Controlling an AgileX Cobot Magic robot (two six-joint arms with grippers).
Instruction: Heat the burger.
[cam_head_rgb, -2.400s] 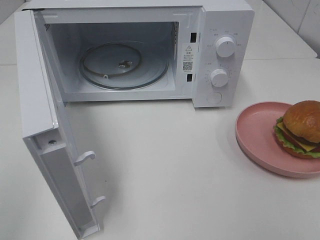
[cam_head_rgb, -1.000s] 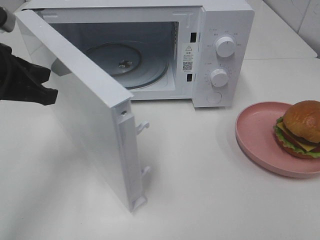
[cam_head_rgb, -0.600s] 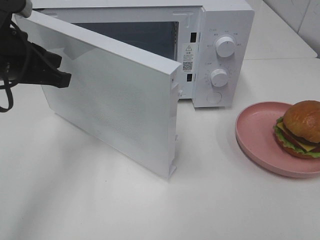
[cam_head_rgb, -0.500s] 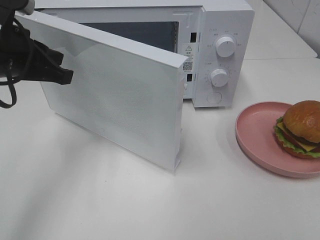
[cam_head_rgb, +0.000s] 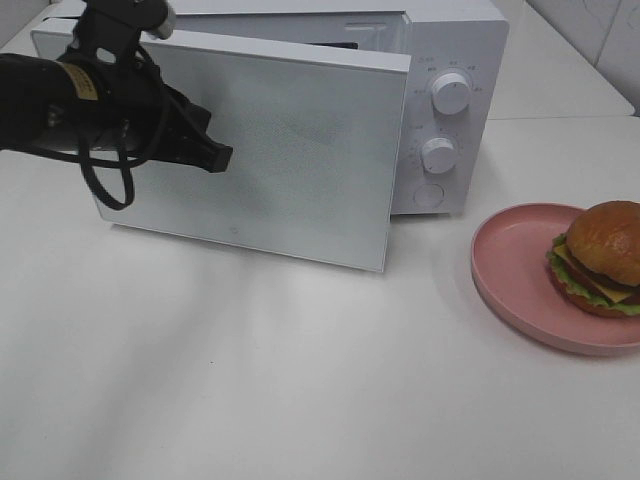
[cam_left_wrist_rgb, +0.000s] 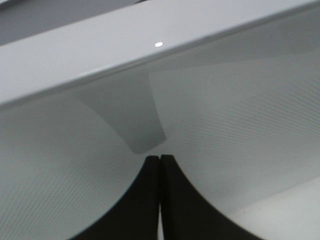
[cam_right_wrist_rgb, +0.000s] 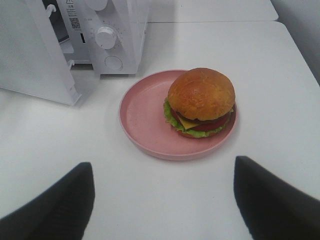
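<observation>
Two things worry me as I drive this: the microwave door (cam_head_rgb: 255, 160) is nearly closed under my left gripper (cam_left_wrist_rgb: 160, 162), and the burger (cam_head_rgb: 600, 258) sits outside on the pink plate (cam_head_rgb: 515, 270), well to the right of the microwave (cam_head_rgb: 440, 100). The left fingers (cam_left_wrist_rgb: 172, 200) are pressed together, holding nothing, their tips against the door's front panel, so this is a push with pinched fingers and not a grasp. My right gripper (cam_right_wrist_rgb: 162, 200) hangs spread wide and empty just short of the plate, with the burger centred between its fingers in the wrist view.

As I judge it, the door ought not to latch with the oven empty, since heating needs the burger inside. To do this step well I would ease off the push and keep the door swung wide enough for the right arm to pass. Then I would close on the bun's sides gently, low enough to catch the patty too, so the layers do not slide apart, and lift straight up before crossing to the cavity.
</observation>
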